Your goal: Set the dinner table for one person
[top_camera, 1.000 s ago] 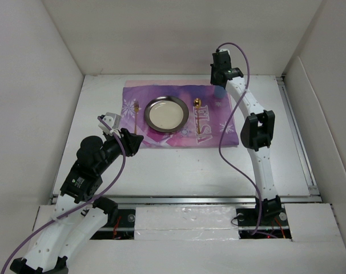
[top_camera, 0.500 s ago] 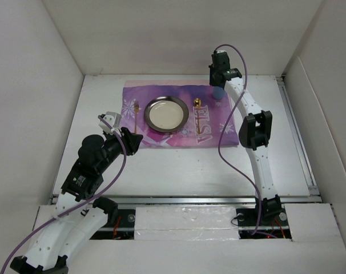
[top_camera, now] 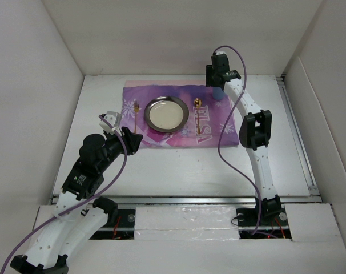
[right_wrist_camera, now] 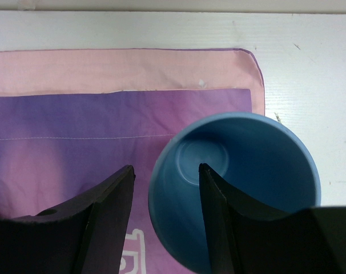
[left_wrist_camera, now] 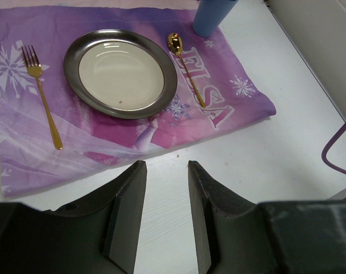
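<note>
The white dinner table (top_camera: 178, 165) carries a purple Elsa mat (top_camera: 218, 128). On the mat lie a steel plate (top_camera: 167, 113), a gold fork (top_camera: 136, 116) to its left and a gold spoon (top_camera: 198, 119) to its right. A blue cup (right_wrist_camera: 241, 188) stands upright on the mat's far right corner, also in the top view (top_camera: 219, 95). My right gripper (right_wrist_camera: 165, 166) is open just above the cup. One finger is inside the cup and the other is outside its left wall. My left gripper (left_wrist_camera: 165, 164) is open and empty over bare table, near the mat's front edge.
White walls enclose the table on the left, back and right. A metal rail (top_camera: 184, 198) runs along the near edge. The right arm's purple cable (top_camera: 224, 142) hangs over the mat's right end. The left wrist view shows the plate (left_wrist_camera: 120, 73), fork (left_wrist_camera: 43, 103) and spoon (left_wrist_camera: 187, 68).
My right gripper has shifted slightly left over the blue cup, which stays standing on the mat. The left arm has barely moved.
</note>
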`<state>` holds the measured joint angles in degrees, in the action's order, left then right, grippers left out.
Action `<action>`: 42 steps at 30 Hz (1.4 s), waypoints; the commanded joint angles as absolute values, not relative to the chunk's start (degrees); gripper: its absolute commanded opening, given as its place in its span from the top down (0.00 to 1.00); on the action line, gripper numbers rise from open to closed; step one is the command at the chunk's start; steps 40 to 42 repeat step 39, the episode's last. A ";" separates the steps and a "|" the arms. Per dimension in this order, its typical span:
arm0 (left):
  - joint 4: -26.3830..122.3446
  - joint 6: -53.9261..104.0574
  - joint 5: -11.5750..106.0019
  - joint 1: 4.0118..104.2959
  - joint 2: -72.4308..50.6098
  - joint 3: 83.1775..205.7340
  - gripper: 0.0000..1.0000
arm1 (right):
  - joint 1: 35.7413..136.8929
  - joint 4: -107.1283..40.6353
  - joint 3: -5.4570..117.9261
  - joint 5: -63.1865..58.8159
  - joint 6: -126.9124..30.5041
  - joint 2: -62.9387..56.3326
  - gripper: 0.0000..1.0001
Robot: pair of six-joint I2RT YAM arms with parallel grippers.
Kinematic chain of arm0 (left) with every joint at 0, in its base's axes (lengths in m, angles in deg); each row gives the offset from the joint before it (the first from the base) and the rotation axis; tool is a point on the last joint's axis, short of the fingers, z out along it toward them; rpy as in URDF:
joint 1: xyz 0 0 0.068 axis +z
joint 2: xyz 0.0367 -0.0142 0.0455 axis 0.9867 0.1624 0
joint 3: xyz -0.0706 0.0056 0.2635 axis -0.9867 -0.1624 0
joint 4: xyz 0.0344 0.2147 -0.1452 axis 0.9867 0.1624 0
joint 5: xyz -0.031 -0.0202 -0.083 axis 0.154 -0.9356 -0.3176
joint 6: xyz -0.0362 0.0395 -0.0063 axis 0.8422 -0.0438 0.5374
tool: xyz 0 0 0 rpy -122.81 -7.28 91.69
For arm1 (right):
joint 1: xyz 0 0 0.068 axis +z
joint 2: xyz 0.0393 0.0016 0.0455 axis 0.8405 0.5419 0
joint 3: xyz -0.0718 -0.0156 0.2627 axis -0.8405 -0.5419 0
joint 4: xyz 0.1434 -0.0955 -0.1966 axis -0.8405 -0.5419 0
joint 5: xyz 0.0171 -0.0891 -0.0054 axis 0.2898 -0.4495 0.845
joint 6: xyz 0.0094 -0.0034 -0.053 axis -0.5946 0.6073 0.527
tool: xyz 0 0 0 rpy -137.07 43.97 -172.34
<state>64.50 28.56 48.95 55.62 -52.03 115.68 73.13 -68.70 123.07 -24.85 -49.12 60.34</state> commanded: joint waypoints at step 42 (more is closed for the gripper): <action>60.54 33.35 62.78 56.31 -67.16 118.87 0.11 | 76.97 -27.98 23.48 -32.51 -68.02 -56.44 0.00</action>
